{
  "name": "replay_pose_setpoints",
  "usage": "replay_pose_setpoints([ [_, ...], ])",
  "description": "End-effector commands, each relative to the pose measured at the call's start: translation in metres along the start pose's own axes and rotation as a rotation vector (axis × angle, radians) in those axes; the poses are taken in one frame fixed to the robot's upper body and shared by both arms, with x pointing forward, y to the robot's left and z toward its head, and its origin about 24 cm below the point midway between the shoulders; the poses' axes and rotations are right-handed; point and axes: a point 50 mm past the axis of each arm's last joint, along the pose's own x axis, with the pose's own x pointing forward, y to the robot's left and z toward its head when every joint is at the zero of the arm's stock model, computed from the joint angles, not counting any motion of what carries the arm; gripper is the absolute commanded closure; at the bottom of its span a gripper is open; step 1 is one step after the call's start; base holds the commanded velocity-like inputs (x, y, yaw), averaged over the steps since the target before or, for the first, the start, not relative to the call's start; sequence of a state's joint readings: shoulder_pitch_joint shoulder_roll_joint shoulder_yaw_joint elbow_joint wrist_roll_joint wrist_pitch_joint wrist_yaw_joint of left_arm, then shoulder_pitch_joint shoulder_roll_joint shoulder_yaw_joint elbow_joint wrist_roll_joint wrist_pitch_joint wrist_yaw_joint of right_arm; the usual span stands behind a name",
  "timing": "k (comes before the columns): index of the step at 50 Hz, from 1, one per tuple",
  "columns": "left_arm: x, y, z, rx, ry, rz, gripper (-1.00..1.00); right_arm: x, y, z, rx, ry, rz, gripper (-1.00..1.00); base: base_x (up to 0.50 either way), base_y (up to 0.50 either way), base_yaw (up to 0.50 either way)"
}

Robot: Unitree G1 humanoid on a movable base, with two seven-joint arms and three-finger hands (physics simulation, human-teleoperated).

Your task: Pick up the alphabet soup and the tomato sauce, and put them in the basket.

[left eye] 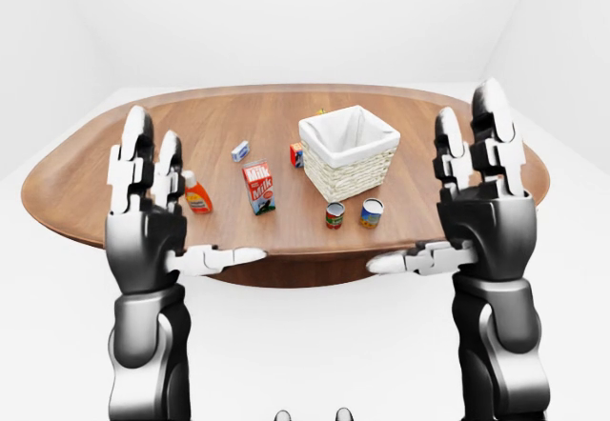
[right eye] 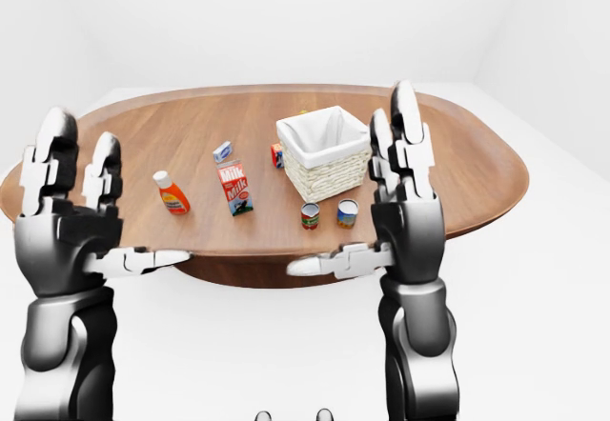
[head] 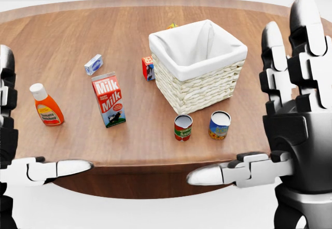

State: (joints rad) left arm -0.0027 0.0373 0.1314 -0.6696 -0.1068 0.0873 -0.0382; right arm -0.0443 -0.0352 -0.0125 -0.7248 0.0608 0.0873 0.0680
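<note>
A red-and-green can, the tomato sauce (head: 182, 127), and a blue-and-yellow can, the alphabet soup (head: 219, 125), stand upright side by side on the wooden table, just below the basket in the head view. The white-lined wicker basket (head: 199, 86) holds nothing that I can see. My left hand (left eye: 195, 197) is open and empty, raised at the left, off the table's near edge. My right hand (left eye: 424, 183) is open and empty, raised at the right, fingers upright and thumb pointing inward. Neither hand touches a can.
A milk carton (head: 109, 98) stands left of the cans. An orange sauce bottle (head: 46, 107) is further left. A small blue-white box (head: 93, 63) and a small red box (head: 148, 67) lie left of the basket. The table's near edge (head: 129, 161) runs between my hands.
</note>
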Motion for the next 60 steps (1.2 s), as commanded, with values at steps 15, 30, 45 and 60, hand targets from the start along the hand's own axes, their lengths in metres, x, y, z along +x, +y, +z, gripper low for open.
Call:
replay_pose_setpoints([
  [15,-0.008,0.002,0.060,-0.005,-0.257,-0.003,-0.94,-0.008,0.013,0.045,-0.040,-0.181,0.073,-1.00,0.09,0.32,0.00],
  [30,-0.009,0.004,0.062,-0.008,-0.268,0.004,-0.94,-0.007,0.014,0.042,-0.046,-0.169,0.060,-1.00,0.12,0.42,0.00],
  [45,-0.010,0.005,0.061,-0.004,-0.259,0.007,-0.94,-0.008,0.006,0.047,0.014,-0.192,0.019,-1.00,0.28,0.00,0.00],
  [60,-0.011,0.005,0.060,0.000,-0.249,0.008,-0.93,-0.009,0.005,0.045,0.019,-0.185,0.010,-1.00,0.50,0.00,0.00],
])
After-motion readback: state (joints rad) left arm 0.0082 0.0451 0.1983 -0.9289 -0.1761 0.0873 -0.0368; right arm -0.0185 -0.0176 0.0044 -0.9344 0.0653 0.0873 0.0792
